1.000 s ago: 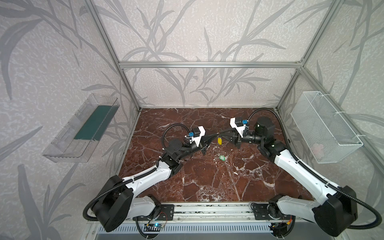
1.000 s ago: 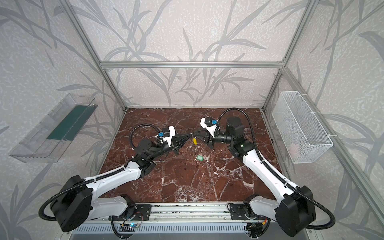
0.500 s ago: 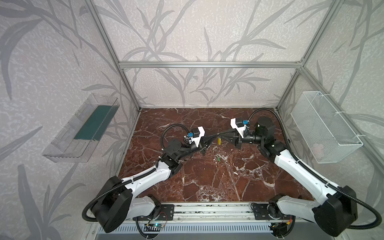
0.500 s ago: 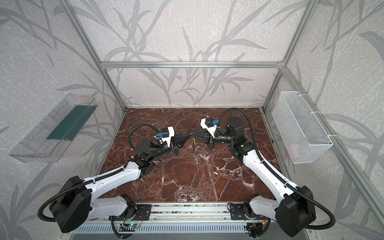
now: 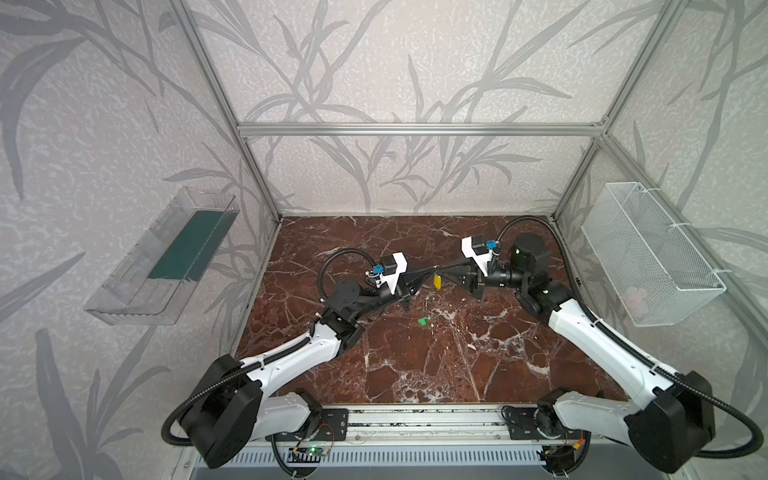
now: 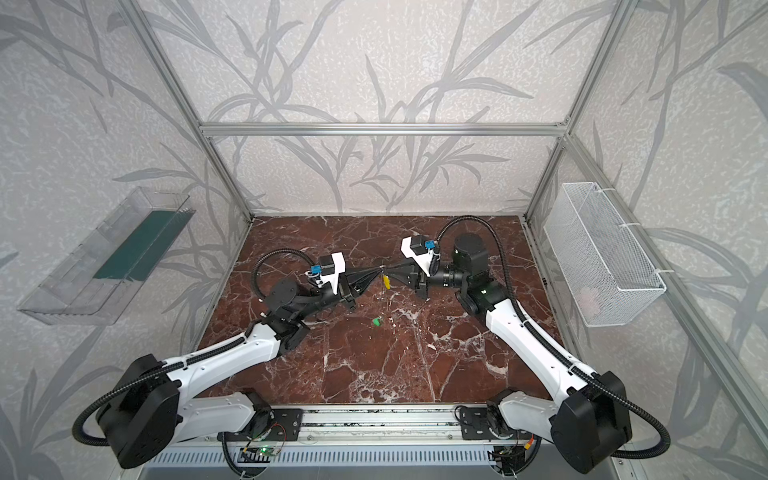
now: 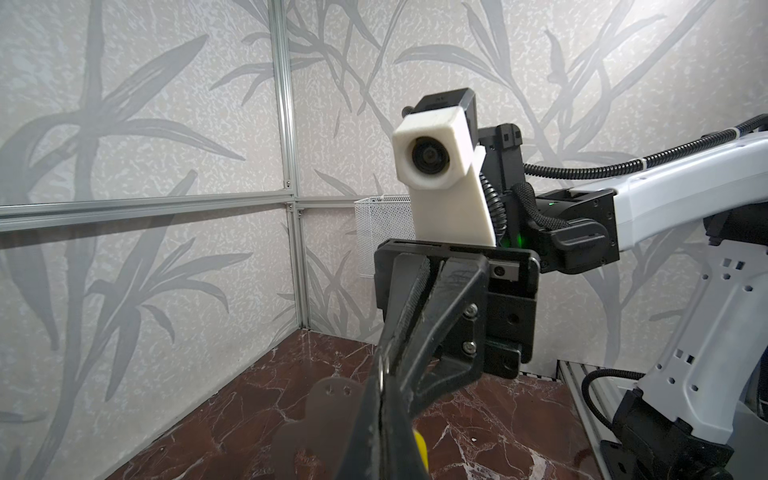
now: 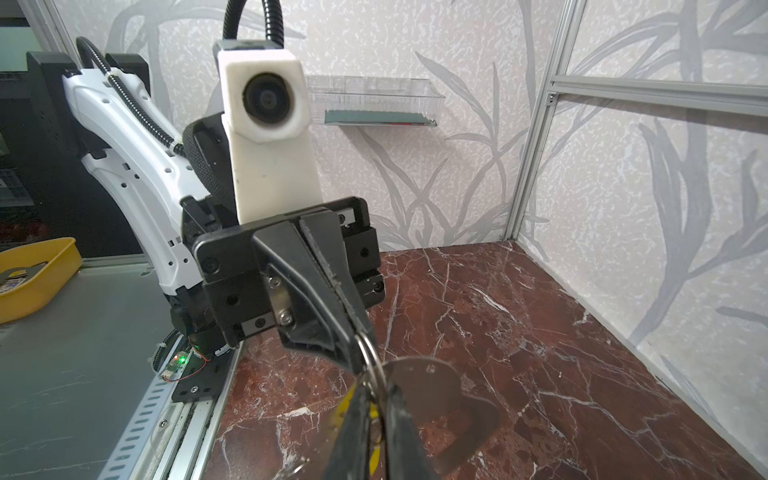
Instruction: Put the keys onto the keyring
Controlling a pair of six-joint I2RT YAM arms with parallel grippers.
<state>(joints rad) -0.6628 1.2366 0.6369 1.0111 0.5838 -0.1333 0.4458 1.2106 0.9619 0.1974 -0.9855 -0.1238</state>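
Left claw (image 8: 360,347): mine, pressed fully together. As best I can judge it is clamped on the edge of the keyring (image 8: 440,395), a pale-grey plate held up above the worktop (image 5: 415,365).
Right claw (image 7: 384,363): mine, closed, tip to tip with the left. It seems to pinch the split ring (image 8: 371,359), though the exact bite is hidden.
Yellow key tag (image 5: 437,281): hangs just under the meeting tips, clear of the marble.
Green key tag (image 5: 423,321): hangs below the claws, already on the plate.
Step in hand: working the yellow tag's ring through a small hole at the plate's edge — whether it is through, I cannot tell.
Next move calls for: a steady plate and a fine turn of the ring — then release.
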